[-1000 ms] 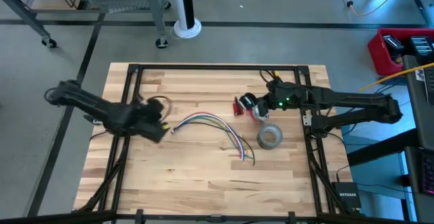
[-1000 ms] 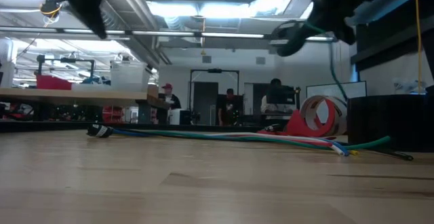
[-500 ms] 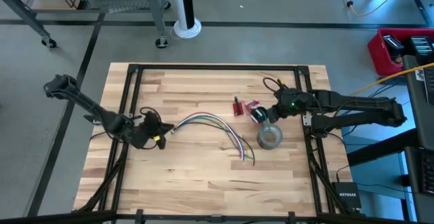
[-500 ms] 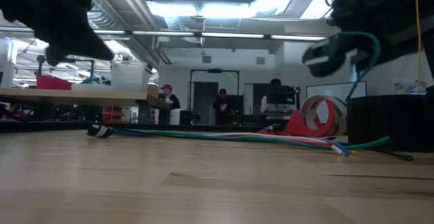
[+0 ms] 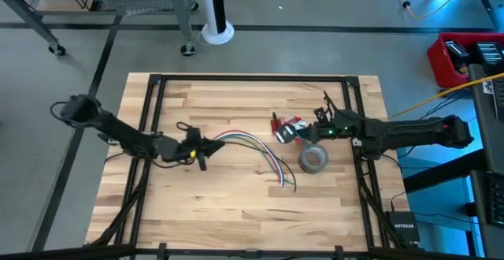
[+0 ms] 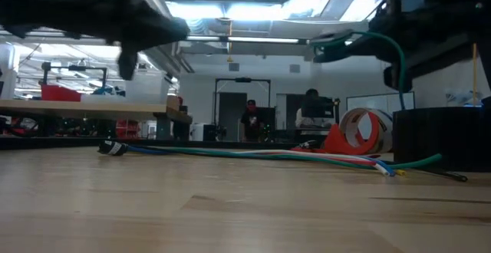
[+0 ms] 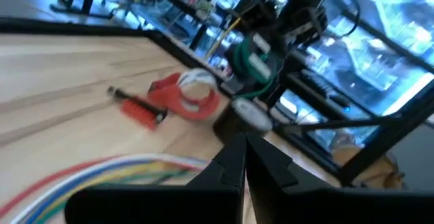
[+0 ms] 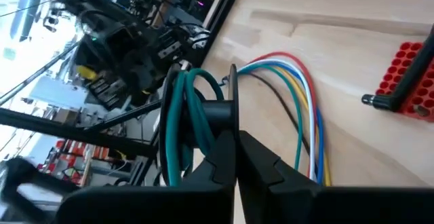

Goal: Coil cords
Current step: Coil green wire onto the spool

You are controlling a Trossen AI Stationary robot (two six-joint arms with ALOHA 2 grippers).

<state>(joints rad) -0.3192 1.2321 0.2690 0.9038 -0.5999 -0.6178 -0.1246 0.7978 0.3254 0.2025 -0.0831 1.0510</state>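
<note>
We held our left gripper (image 5: 201, 151) pinched shut, empty, over the multicoloured cord bundle's (image 5: 252, 146) end on the table; our right gripper (image 8: 234, 157) clamped the looped green wire (image 8: 182, 119); our left gripper needed to reach that wire next

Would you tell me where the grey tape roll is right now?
In the high view the grey tape roll lies flat on the table's right side, just below the right hand and right of the multicoloured cords.
</note>
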